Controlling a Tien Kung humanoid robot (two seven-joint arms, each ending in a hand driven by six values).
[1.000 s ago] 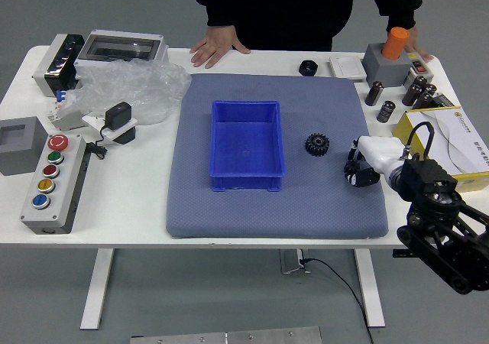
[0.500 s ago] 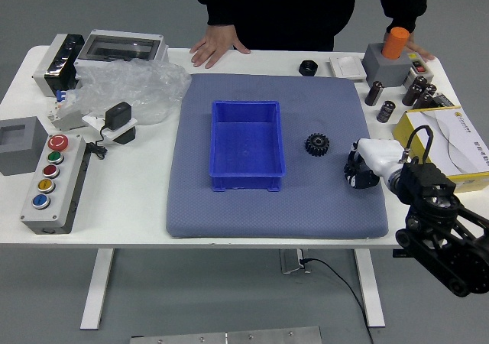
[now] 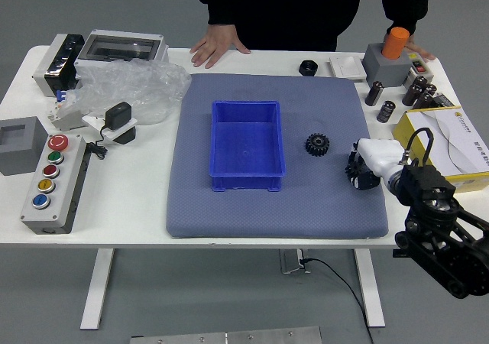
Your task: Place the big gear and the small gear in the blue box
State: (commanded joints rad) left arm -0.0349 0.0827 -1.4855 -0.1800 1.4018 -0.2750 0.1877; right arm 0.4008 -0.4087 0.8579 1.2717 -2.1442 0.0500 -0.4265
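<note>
No legible text, labels, brands, numbers or signs anywhere in the head view. Clock positions from picture centre. Yellow box [image 3: 467, 183], 3 o'clock: small dark marks on its upper rim, print-like, too small to read. Small boxy device [image 3: 419, 66], 2 o'clock: tiny markings on top, unreadable. Black-faced unit [image 3: 64, 63], 10 o'clock: small light marks on the black face, cannot tell if letters or numbers.
</note>
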